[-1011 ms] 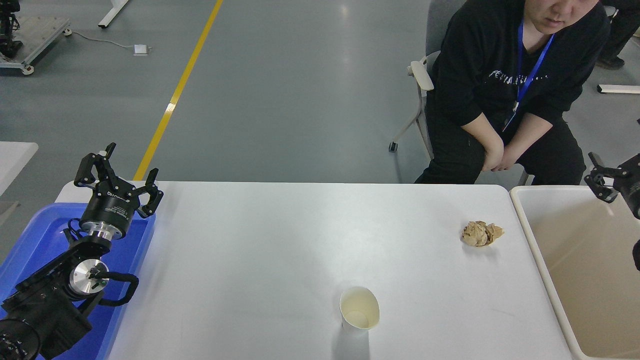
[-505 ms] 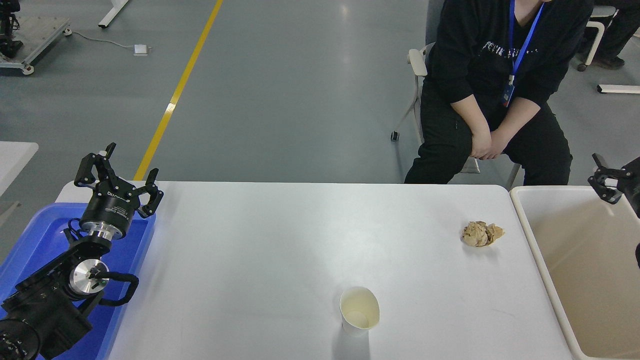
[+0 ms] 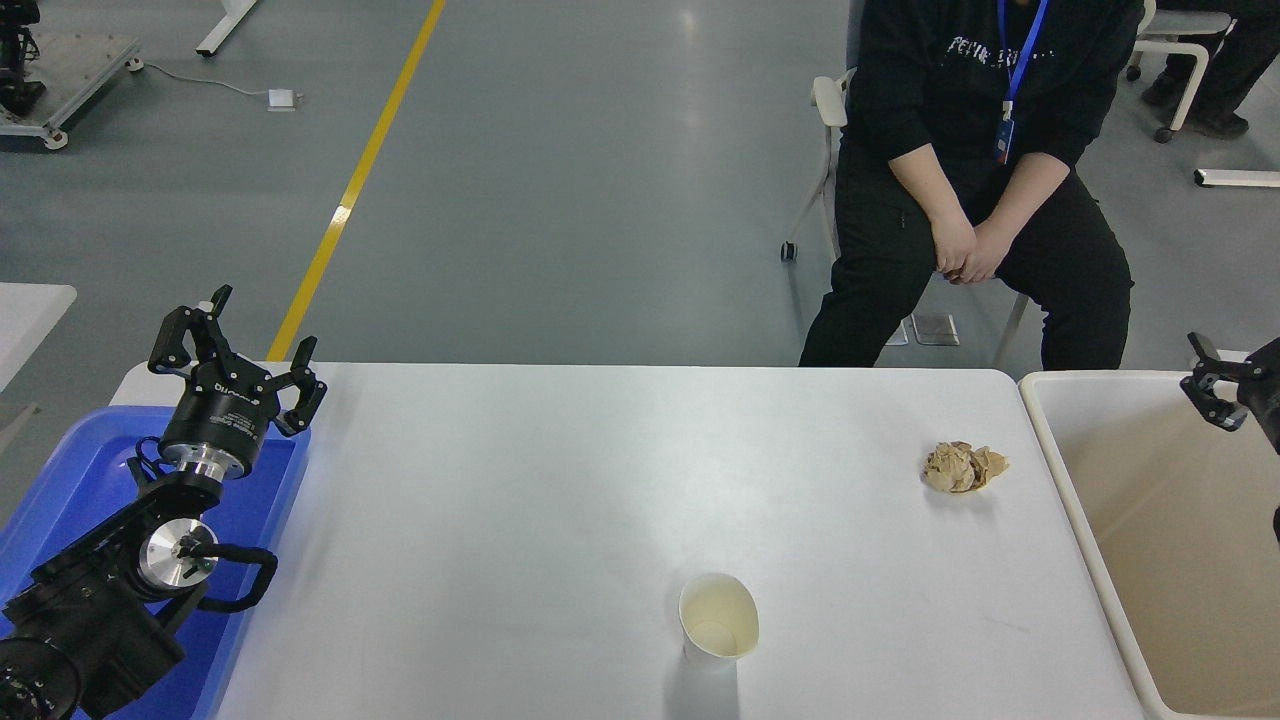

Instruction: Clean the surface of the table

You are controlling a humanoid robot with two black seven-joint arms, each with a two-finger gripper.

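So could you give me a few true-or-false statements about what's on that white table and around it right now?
1. The cream paper cup stands upright and open on the white table surface. True.
2. The crumpled brown paper wad lies inside the beige rectangular bin. False: it lies on the table, left of the bin.
3. The left gripper hangs over the blue plastic tray with its fingers spread. True.
4. The right gripper is holding the cup. False: it is at the picture's right edge above the bin, far from the cup.
5. The seated person in black clothes is reaching onto the table. False: their hands are clasped between their knees.
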